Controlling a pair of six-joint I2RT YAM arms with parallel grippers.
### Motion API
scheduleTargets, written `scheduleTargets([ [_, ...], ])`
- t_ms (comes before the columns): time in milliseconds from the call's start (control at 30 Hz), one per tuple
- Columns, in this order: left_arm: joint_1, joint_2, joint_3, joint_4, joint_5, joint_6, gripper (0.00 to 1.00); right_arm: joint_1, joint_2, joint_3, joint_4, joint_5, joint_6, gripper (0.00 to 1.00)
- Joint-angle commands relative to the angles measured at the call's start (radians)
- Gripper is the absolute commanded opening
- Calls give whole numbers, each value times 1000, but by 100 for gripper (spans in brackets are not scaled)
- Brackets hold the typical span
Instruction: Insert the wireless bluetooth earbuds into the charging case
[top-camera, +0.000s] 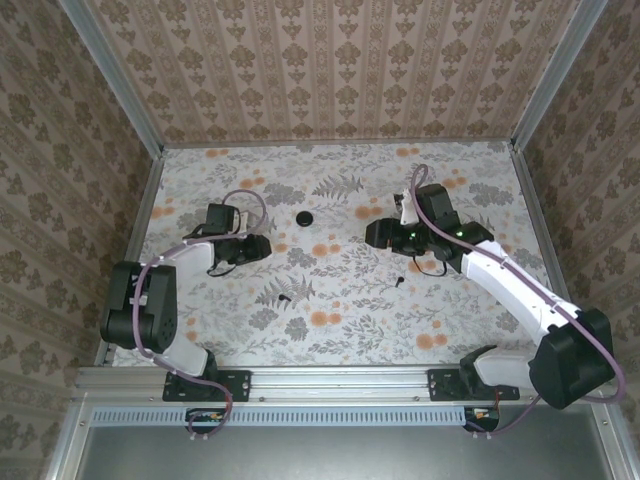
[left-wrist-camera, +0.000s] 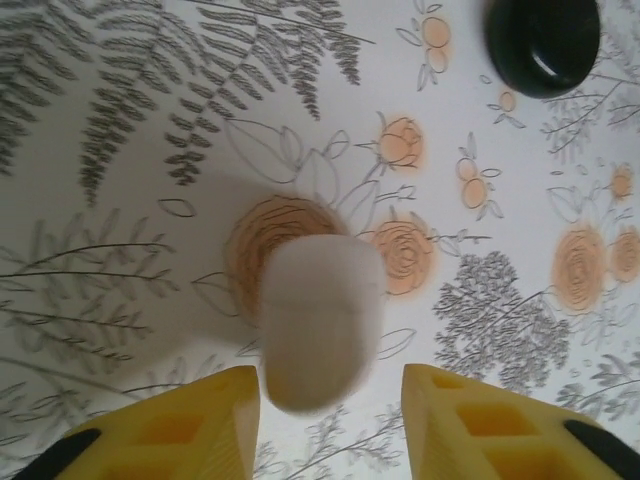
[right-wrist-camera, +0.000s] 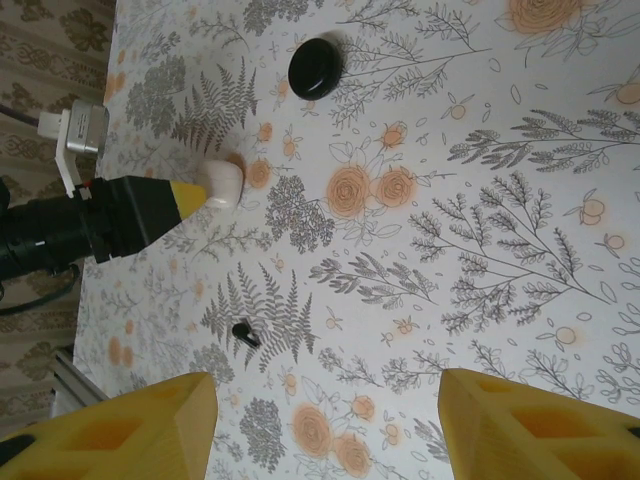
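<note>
Yellow fingers (right-wrist-camera: 120, 420) of my right hand (right-wrist-camera: 325, 400) gape empty over the flower-printed surface (right-wrist-camera: 480, 200), wallpapered walls (top-camera: 330, 70) around. Two tiny black earbuds (top-camera: 284, 297) lie there; my left hand (left-wrist-camera: 330, 385) straddles, open, a white rounded case (left-wrist-camera: 320, 320).

I'm seeing a white rounded thing (left-wrist-camera: 320, 300) blurring out between the fingers (left-wrist-camera: 190, 425) of the left gripper (left-wrist-camera: 330, 372), and I'm not managing to tell what it is. The left wrist view's top edge is cutting off the black disc (left-wrist-camera: 543, 42). From above, one earbud (top-camera: 284, 298) and the other earbud (top-camera: 398, 281), mid-surface, are showing as shapeless specks.
</note>
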Motion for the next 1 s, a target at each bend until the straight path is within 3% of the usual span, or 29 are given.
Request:
scheduleTargets([
  [0,23,-52,26,-73,-66,49,49,-5,33,8,35,-34,43,61],
  [167,30,-108,43,-114,-126,89,57,6,85,43,10,-18,36,60],
  [467,11,-123,102,-124,-119,115,57,101,219,161,-80,84,-18,60],
  [967,-128,254,421,5,28,21,57,161,415,232,-84,58,23,60],
])
